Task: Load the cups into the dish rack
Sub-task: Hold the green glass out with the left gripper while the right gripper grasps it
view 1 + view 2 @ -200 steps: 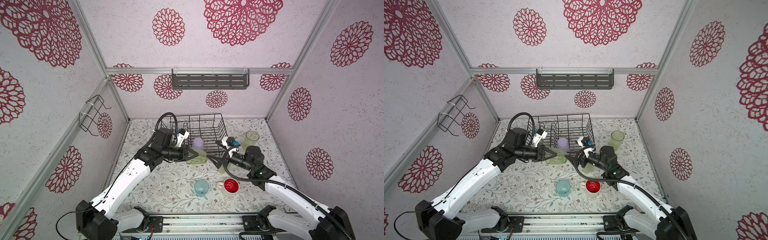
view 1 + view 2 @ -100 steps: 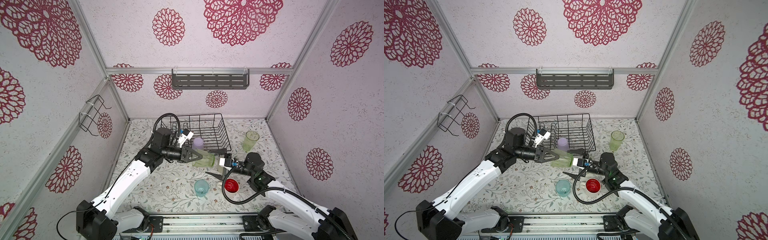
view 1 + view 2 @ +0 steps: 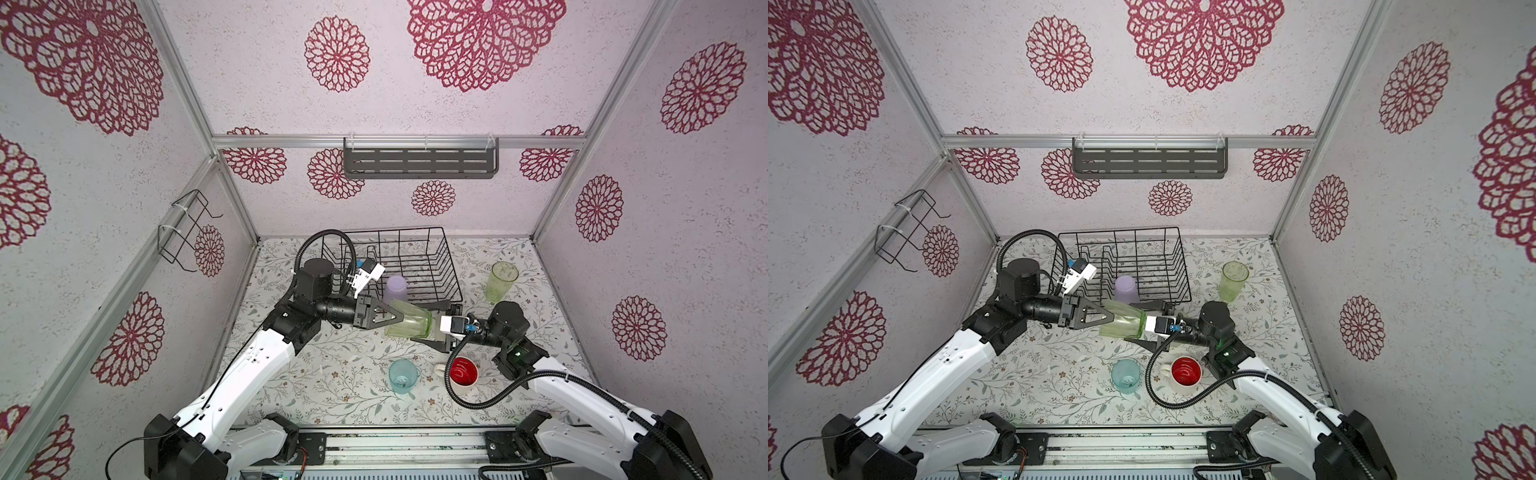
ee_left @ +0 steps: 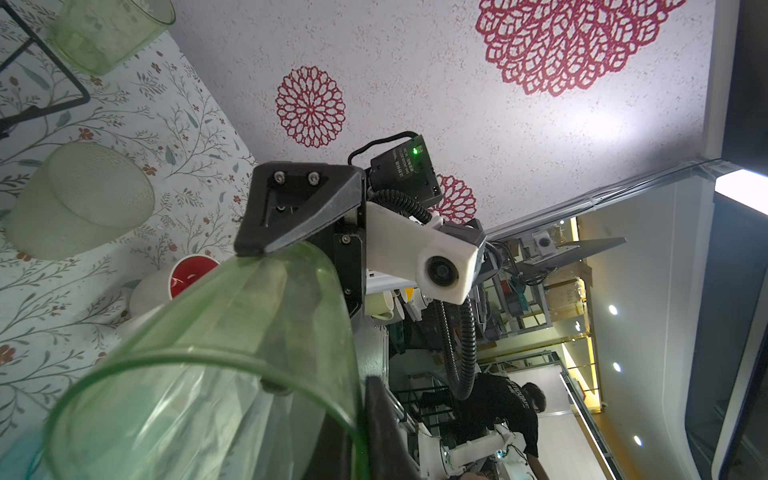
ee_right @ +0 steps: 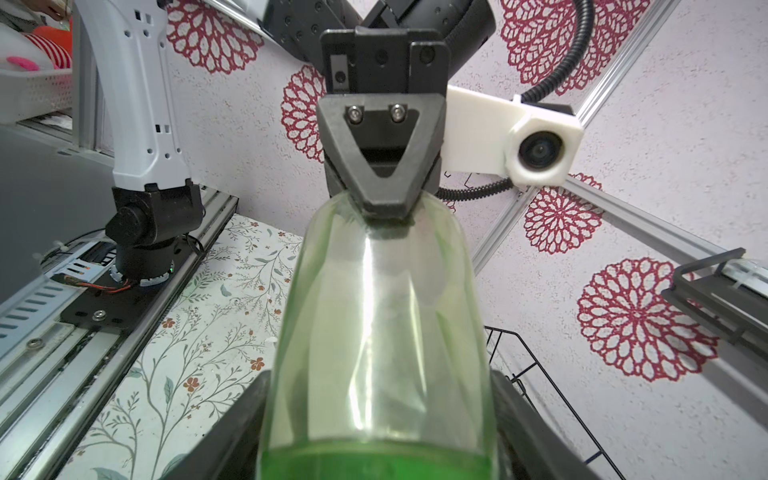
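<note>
**Mid-air handover of a green glass, L to R**

L gripper (image 3: 401, 319) is pinched tight on the rim wall of a clear-green glass (image 3: 411, 325). It holds the glass on its side, off the table, mouth toward the L arm and base toward the R. Just behind sits the lilac tumbler (image 3: 395, 289), mouth down, in the near-L part of the dish rack (image 3: 453, 270) as far as I can tell. R gripper (image 3: 424, 324) has its jaws either side of the glass's base end. R wrist view shows its fingers (image 5: 245, 419) hard by both walls, but contact vs. a hair's gap: can't tell.

Step, by my read: passing the glass btw arms for a better hold before racking. Only one cup of six looks loaded. Next move needs R jaws seated firm on the base first; only then should L let go of the rim and back straight out. The wall is slick and round, so a square grip matters.

Room: the rack's near rim wire is just behind the glass and must be cleared going in. The rack looks mostly free right of the tumbler, w/ upright dividers in its L part. In front are the light-blue cup (image 3: 403, 376) and the cream mug (image 3: 463, 372), w/ the R arm's cable curving past the mug. The frosted tumbler (image 4: 79, 203) is on the table nearby. The second green glass (image 3: 502, 281) stands upright near the R arm's joint; a swing could knock it.
</note>
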`<action>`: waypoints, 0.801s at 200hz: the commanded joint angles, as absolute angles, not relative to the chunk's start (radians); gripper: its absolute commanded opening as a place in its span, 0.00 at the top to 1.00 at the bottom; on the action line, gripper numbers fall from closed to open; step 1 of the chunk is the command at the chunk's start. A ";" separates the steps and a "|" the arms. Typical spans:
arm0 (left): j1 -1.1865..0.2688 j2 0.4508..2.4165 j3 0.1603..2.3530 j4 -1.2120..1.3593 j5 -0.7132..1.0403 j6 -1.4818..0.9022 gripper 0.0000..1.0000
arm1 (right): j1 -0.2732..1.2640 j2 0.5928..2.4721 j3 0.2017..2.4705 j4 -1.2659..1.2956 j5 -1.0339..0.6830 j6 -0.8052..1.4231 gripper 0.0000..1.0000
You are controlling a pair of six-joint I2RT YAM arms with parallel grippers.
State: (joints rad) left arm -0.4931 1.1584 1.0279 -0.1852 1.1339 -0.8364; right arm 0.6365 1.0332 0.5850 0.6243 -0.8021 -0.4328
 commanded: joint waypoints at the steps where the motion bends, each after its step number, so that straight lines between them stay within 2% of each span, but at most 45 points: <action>1: -0.487 1.118 1.008 -0.081 1.159 -0.835 0.93 | 0.642 1.040 0.607 0.687 -0.848 -0.402 0.32; 33: -0.486 1.106 1.006 -0.080 1.161 -0.835 0.94 | 0.643 1.062 0.611 0.743 -0.835 -0.340 0.21; 42: -0.488 1.112 1.005 -0.073 1.163 -0.837 0.94 | 0.642 1.072 0.620 0.743 -0.858 -0.334 0.09; 44: -0.487 1.113 1.005 -0.071 1.164 -0.839 0.95 | 0.643 1.074 0.622 0.744 -0.862 -0.333 0.03; 47: -0.487 1.116 1.004 -0.063 1.166 -0.842 0.95 | 0.643 1.075 0.625 0.745 -0.867 -0.331 0.02; 89: -0.515 1.153 0.986 0.072 1.167 -0.923 0.95 | 0.644 1.111 0.628 0.845 -0.850 -0.262 0.01; 103: -0.529 1.173 0.992 0.077 1.165 -0.925 0.95 | 0.646 1.124 0.605 0.970 -0.797 -0.158 0.01; 119: -0.534 1.190 0.997 0.077 1.163 -0.930 0.94 | 0.643 1.124 0.580 1.127 -0.663 0.090 0.01; 132: -0.536 1.196 0.996 0.085 1.158 -0.934 0.94 | 0.643 1.108 0.590 1.106 -0.736 0.062 0.01; 160: -0.538 1.216 1.010 0.101 1.155 -0.951 0.93 | 0.643 1.093 0.632 0.940 -0.777 -0.003 0.01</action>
